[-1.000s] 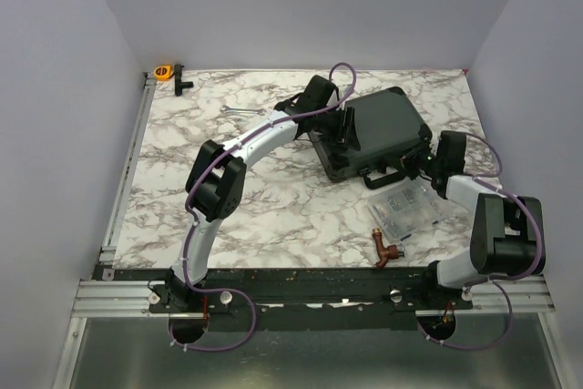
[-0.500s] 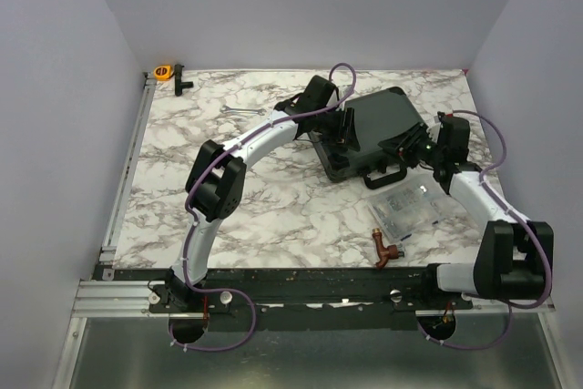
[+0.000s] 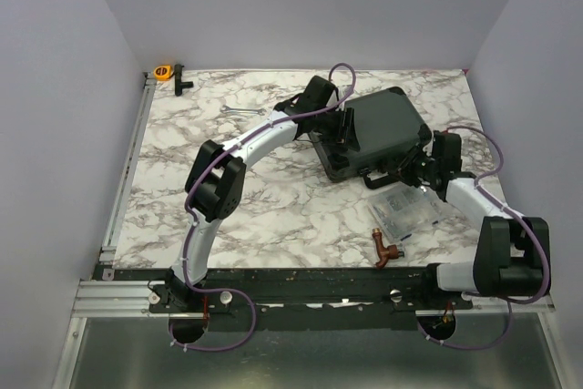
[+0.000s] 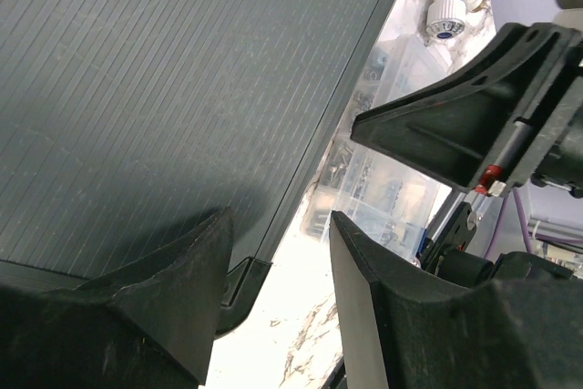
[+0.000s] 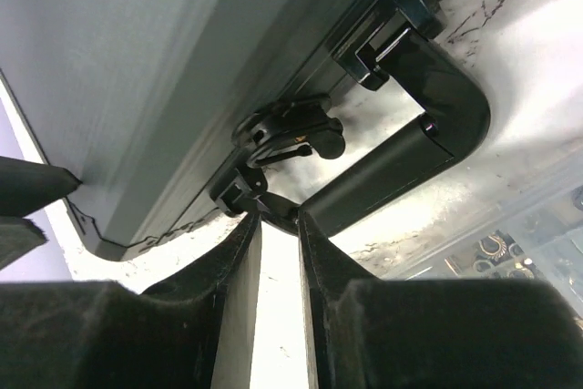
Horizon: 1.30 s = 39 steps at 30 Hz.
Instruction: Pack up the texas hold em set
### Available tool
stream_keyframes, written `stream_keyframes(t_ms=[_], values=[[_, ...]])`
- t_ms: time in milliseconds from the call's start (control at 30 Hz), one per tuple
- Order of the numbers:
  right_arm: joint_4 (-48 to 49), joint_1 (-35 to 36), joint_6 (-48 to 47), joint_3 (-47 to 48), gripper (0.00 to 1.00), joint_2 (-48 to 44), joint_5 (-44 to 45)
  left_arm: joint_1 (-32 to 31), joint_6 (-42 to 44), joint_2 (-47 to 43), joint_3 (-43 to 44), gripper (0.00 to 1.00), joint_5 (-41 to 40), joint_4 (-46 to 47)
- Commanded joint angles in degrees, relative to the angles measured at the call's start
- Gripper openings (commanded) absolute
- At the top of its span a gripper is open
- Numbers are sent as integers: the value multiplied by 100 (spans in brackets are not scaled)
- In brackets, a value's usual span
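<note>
Find the case point(image 3: 378, 125) lid down and flat on the table point(image 3: 273, 216), right of centre and toward the far edge. No chips, cards or discs in view, so presumably packed inside. Note the long axis slanting from near-left to far-right, with the handle point(image 5: 414, 125) side turned toward the near right. Judging by that, down to latching only.

Beside the handle, see the latch point(image 5: 284, 132), apparently not yet snapped flat, though hard to be sure from this angle. Reach it with the right gripper point(image 5: 276, 211), by far the nearer one, still moving, just short of the latch's lower end on the near side, with only a narrow slit between the jaws. Not yet pinching or pushing.

Look to the left gripper point(image 4: 278, 225) over the lid's left corner, jaws somewhat apart, clamped on nothing, seemingly steadying the lid.

Further out, find the clear box point(image 3: 410, 209) just near of the handle, under the right arm, and the fitting point(image 3: 383, 248) nearer still. Mind the box when turning that wrist.
</note>
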Motion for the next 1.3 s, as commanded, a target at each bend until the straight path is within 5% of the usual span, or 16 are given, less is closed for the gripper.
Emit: stream_keyframes(t_ms=[0,467,967,1267], values=[[786,-31,-46,-213,26,263,-384,-52,90,342,-456,48,-374,-954],[1655,-14,214,-341,17,640,-238,-52,98,349,-452,47,-365,-982],[2321,-22,-55,-186,18,626,-77,-53,90,326,-478,44,-452,-991],[3444,-21,642,-531,18,244,-121,-52,98,301,-500,43,-450,-994]])
